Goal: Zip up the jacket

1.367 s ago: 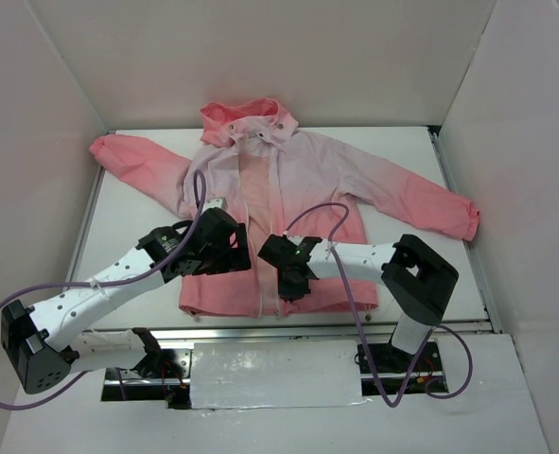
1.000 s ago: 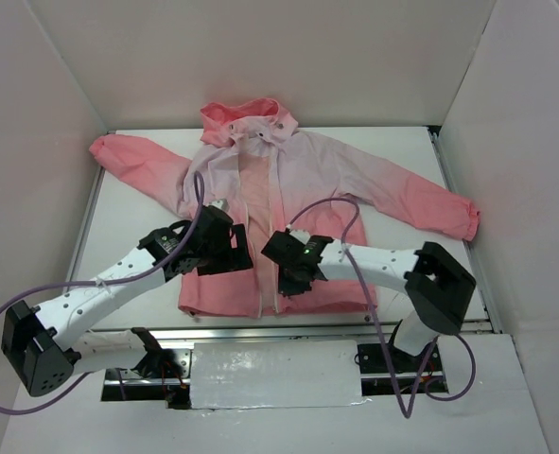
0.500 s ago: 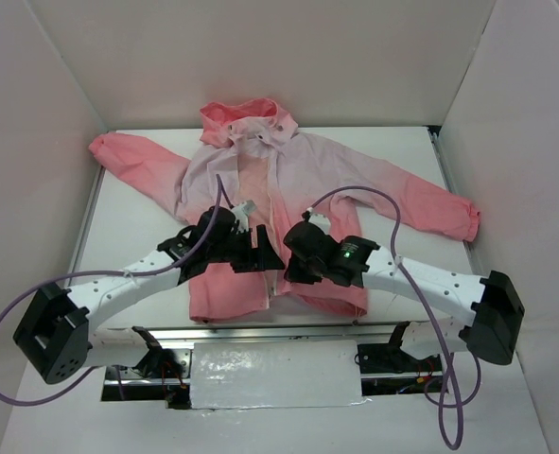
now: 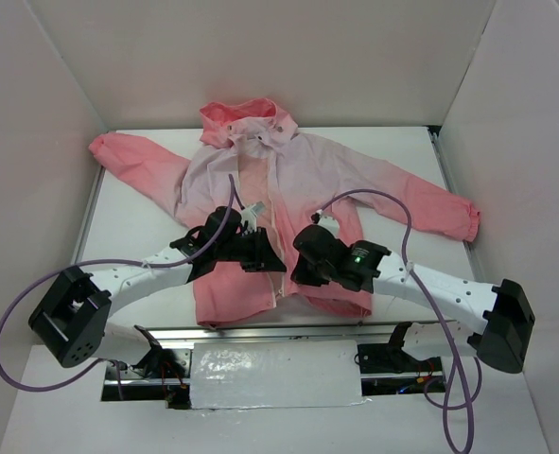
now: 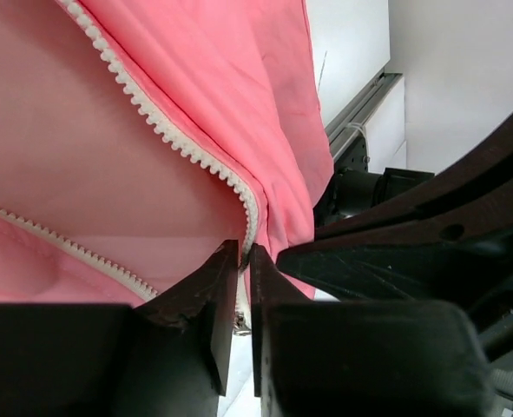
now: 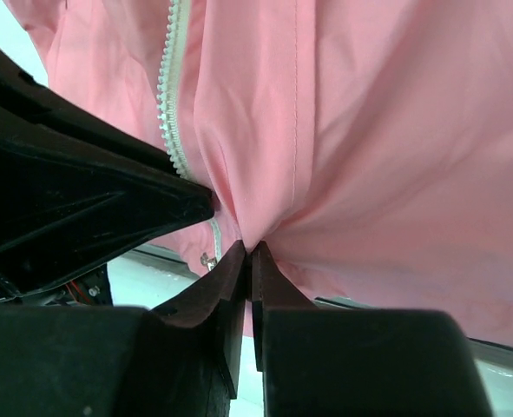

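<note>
- Top view: the jacket (image 4: pixel 307 175) is laid flat on the desk (image 4: pixel 137 236), its front open at the chest. Nothing is judged zipped yet. The left hand (image 4: pixel 271 261) and the right hand (image 4: pixel 301 272) are set near the hem. No container is seen.
- Left wrist view: the left hand is nearly shut, with the bottom end of the white zipper (image 5: pixel 178 143) pinched.
- Right wrist view: the right hand is closed on a coral fold beside the zipper.

L gripper (image 5: pixel 244 261) pinches zipper (image 5: pixel 178 143) edge of jacket (image 5: pixel 82 182).
</note>
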You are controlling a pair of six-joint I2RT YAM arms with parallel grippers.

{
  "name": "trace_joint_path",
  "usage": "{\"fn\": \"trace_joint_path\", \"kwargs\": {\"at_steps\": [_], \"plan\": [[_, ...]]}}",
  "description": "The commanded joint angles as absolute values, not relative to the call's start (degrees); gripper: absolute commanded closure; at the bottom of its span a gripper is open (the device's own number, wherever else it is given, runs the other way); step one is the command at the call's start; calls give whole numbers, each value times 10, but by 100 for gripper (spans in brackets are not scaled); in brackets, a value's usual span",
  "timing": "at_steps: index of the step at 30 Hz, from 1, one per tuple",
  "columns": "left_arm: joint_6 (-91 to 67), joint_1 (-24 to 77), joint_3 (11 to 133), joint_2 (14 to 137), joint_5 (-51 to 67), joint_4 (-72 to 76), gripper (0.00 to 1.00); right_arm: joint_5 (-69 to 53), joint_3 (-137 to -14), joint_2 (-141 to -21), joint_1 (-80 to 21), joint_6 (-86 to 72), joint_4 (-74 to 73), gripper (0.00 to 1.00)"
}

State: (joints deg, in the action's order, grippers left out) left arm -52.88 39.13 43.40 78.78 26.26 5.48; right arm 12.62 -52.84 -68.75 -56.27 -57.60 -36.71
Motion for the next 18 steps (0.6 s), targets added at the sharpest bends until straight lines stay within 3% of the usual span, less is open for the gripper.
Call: {"fn": "trace_joint_path", "kwargs": {"at_steps": [1, 4, 6, 9, 18], "plan": [[-529, 388, 441, 787, 276, 85, 77, 128, -516, -660, -548, -575, -346, 89], [-537, 388, 442, 799, 294, 104, 96, 107, -503, -643, -529, -570, -325, 81], [-542, 387, 447, 808, 303, 111, 100, 84, -491, -630, -507, -559, -306, 47], [-543, 385, 470, 810, 323, 105, 100, 63, -478, -607, -470, -537, -290, 19], [-537, 380, 546, 787, 345, 61, 100, -122, -464, -562, -433, -398, -191, 22]]}}
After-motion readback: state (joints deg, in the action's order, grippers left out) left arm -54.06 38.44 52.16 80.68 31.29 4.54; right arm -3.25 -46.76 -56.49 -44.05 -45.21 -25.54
